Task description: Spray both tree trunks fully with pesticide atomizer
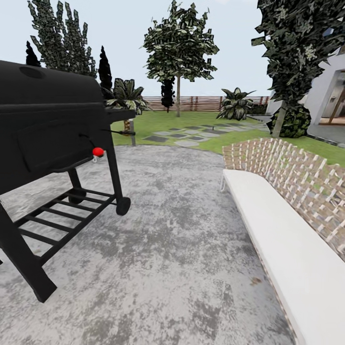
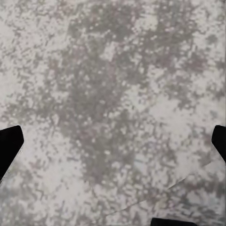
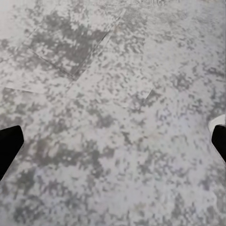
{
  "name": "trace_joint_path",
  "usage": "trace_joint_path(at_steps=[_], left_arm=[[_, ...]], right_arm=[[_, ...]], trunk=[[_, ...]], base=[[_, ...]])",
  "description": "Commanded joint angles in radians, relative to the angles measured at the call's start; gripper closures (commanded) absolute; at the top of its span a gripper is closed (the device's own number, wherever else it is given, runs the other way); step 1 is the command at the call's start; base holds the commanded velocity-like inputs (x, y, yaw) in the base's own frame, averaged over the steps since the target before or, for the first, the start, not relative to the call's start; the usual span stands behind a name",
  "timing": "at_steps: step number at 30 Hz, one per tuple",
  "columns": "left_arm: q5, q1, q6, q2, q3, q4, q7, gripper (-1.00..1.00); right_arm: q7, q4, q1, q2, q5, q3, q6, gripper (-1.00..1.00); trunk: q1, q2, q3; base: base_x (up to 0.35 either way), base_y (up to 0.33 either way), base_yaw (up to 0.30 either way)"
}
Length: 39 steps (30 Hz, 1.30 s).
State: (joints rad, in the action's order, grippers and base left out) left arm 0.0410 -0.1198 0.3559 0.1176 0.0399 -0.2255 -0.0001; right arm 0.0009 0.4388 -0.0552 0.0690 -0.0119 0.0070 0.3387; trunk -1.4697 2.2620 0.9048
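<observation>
The robot stands on a grey round paved patch (image 1: 167,249); a big black grill (image 1: 48,129) on legs and a wheel stands near on the left, and a long white seat (image 1: 282,244) with a woven back runs along the right edge; between them lies a wide open strip of grey ground that leads far ahead to the grass.

The paved patch ends in a curved edge at the green lawn (image 1: 201,120); flat stepping stones (image 1: 184,134) cross the grass just past that edge; a brown slatted fence (image 1: 201,102) closes the far side of the garden; part of a white house (image 1: 330,91) shows far right.

One tree (image 1: 178,52) stands far ahead in the middle with a thin pale stem; another dark tree (image 1: 297,52) leans at the right by the house; two short palms (image 1: 235,104) sit low on the grass; I cannot tell where the atomizer is, or which trees are the ones to spray.

The head view gives the whole yard; each wrist view looks down at the mottled grey ground up close; the left end effector (image 2: 113,146) and the right end effector (image 3: 113,143) each show dark fingertips far apart at both sides, spread wide and holding nothing; a thin seam in the paving shows in both wrist views.
</observation>
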Motion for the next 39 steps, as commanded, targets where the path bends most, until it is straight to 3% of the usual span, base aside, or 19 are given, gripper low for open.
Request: trace_joint_path(at_steps=[1,39], left_arm=[[0.000,0.000,0.000,0.000,0.000,0.000,0.000,-1.00],[0.002,0.002,0.000,0.000,0.003,0.001,0.002,-1.00]], right_arm=[[0.000,0.000,0.000,0.000,0.000,0.001,0.000,-1.00],[-0.004,-0.001,0.000,0.000,0.001,-0.004,0.000,-1.00]], trunk=[[0.000,0.000,0.000],[0.000,0.000,0.001]], base=[[0.338,0.000,-0.002],[0.338,0.000,0.000]])
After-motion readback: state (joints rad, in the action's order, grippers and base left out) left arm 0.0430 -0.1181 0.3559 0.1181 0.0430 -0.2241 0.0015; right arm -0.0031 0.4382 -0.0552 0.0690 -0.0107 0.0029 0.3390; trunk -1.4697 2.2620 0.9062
